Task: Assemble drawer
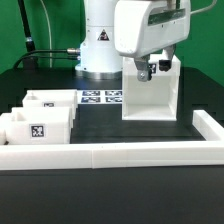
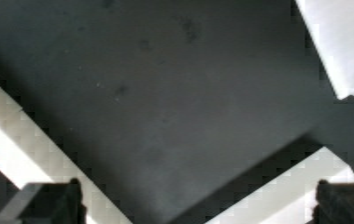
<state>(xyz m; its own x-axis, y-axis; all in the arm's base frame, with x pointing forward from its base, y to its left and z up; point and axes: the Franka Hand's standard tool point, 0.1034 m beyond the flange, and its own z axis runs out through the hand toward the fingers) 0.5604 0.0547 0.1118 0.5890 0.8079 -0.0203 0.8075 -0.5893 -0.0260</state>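
One low white wall (image 1: 120, 152) runs along the near edge of the bench (image 1: 100, 125) and turns back along the exterior view's right, so the front and that side are fenced. Just behind it, at the exterior view's left, stand both small trays, the nearer tray (image 1: 35, 130) and the farther tray (image 1: 52, 103), close beside each other with open tops up. Both are outside the housing (image 1: 150, 98). The housing stands upright, well apart from them toward the exterior view's right and near the side wall; I cannot tell which face is its open one. By my judgement the assembly is hardly begun: neither tray is seated in the housing, so both insertions are left to do. The fingers (image 2: 49, 203) hang at the housing's upper edge in the exterior view. The wrist view shows them spread apart with dark bench and parts of the white wall between, holding nothing, and a white body at one corner that is probably the housing. A broad strip of bare bench lies between trays and housing and looks like the best room for sliding a tray across. The right-hand wall leaves the housing little room to be pushed that way. Farther back lies the marker board (image 1: 100, 97), flat and near the housing's foot, and behind it the base of the arm (image 1: 100, 40).
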